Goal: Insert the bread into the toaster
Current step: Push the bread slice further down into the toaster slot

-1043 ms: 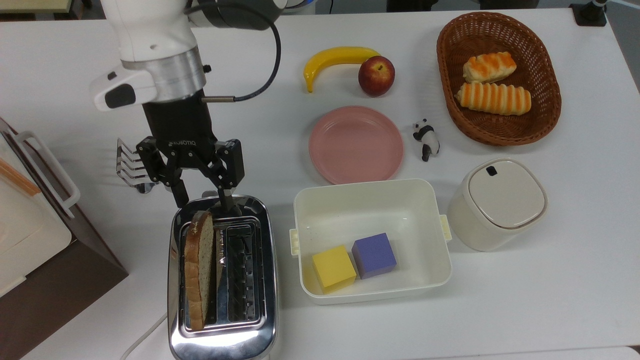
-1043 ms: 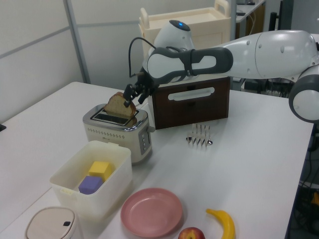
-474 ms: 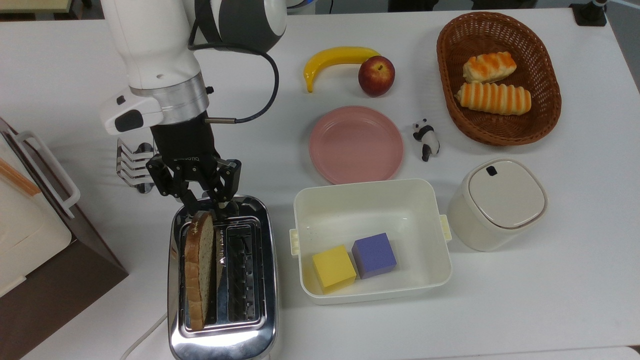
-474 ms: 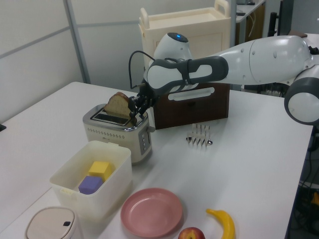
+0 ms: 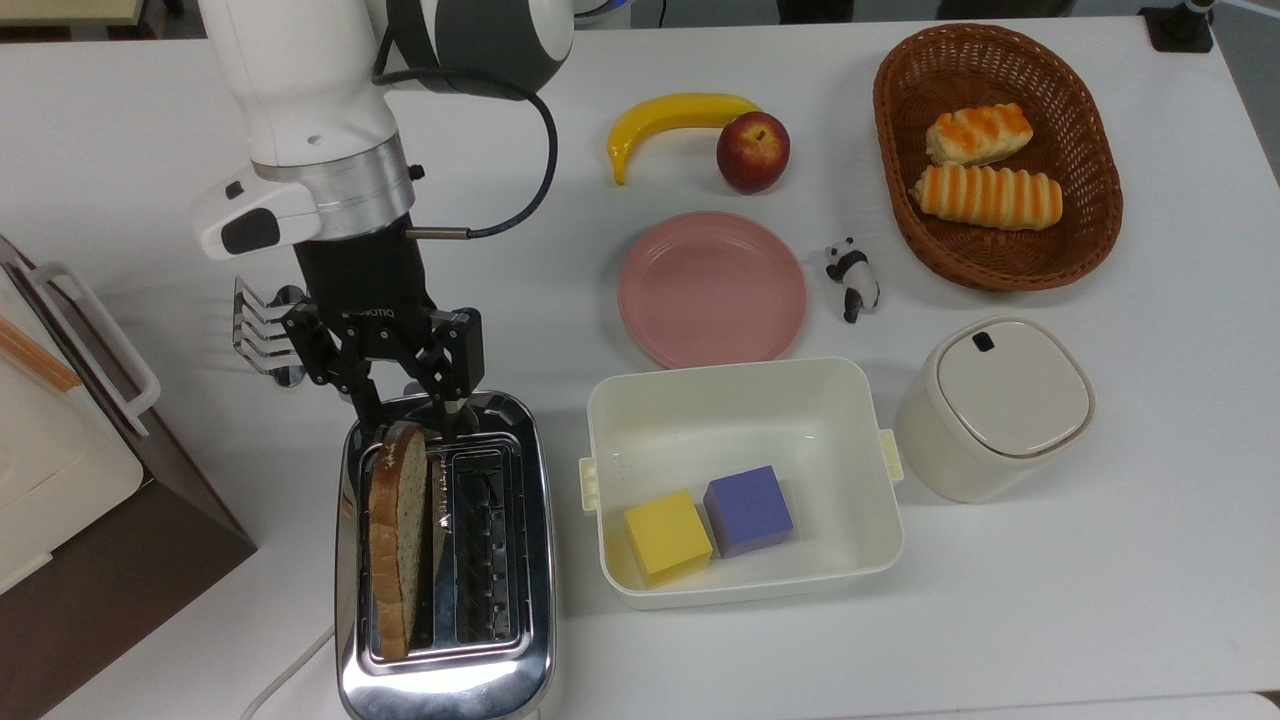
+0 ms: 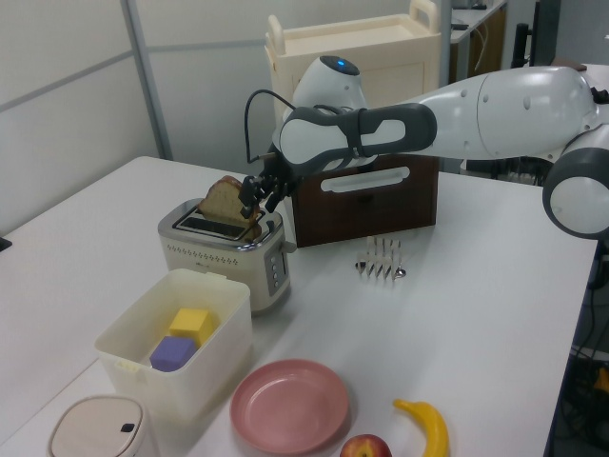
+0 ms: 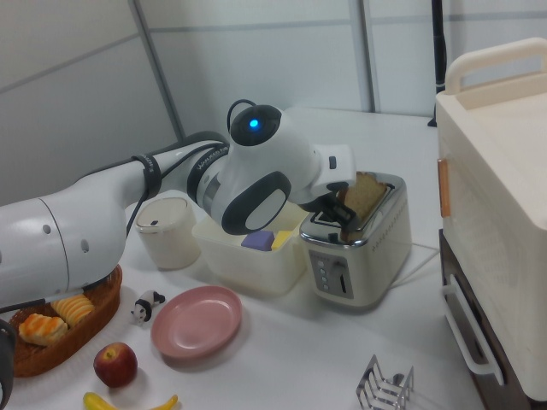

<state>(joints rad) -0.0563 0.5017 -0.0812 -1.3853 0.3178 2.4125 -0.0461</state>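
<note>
The bread is a tan slice with a brown crust. It stands on edge in the slot at the top view's left of the chrome toaster, and part of it sticks out above the slot. My gripper hangs over the toaster's far end, open. Its two fingers stand apart on either side of the slice's end, and I cannot tell if they touch it. In the left view the gripper sits just right of the bread above the toaster. The right view shows the bread rising from the toaster.
A white tub holding a yellow cube and a purple cube stands right of the toaster. Beyond are a pink plate, banana, apple, panda figure, lidded canister and roll basket. A metal rack and brown cabinet are left.
The fingers narrowed near the bread's end a few seconds ago and have spread apart again. The gripper stayed over the toaster's far end. The bread has not moved.
</note>
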